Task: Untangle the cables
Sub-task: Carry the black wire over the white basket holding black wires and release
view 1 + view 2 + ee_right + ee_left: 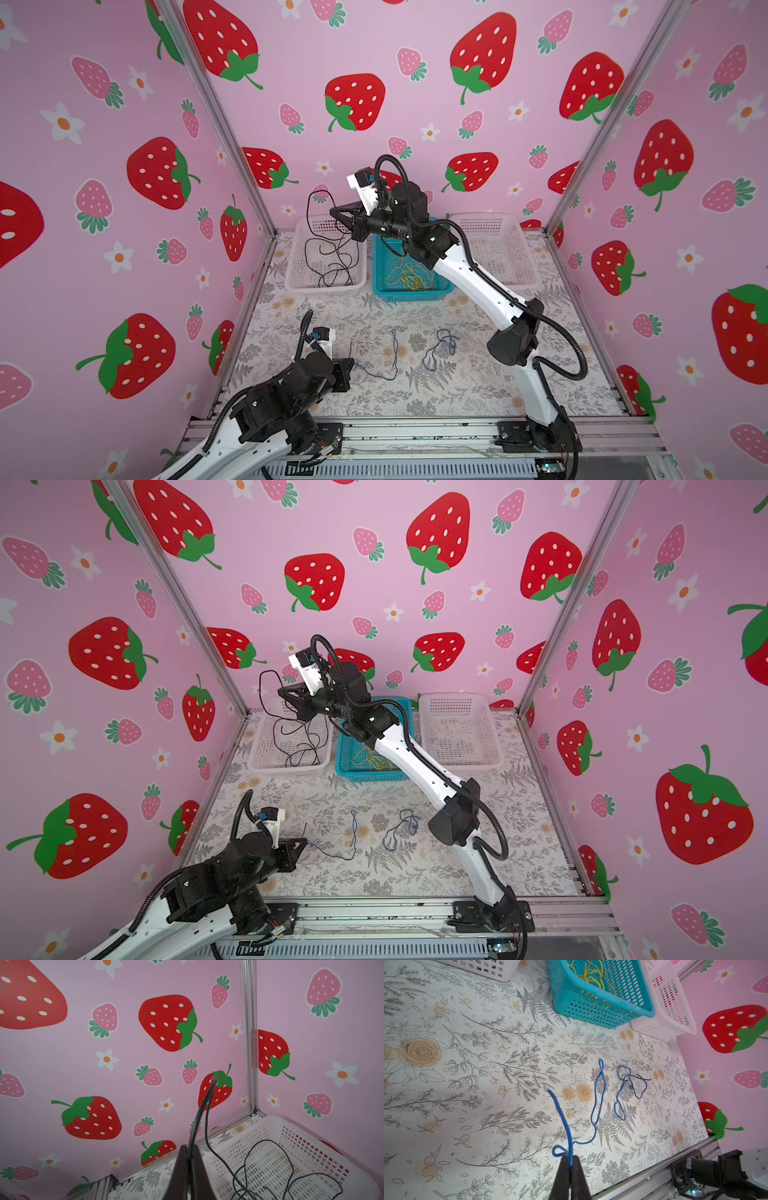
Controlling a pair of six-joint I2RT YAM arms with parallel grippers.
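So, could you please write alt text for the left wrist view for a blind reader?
The left claw is shut on a blue cable that trails across the floral tablecloth. A second blue cable lies looped apart from it. Beyond stands a teal basket holding yellow cables, beside a white basket.

Black cables (337, 266) dangle in basket (320, 287); blue cables (565, 1122) seemingly lie apart.
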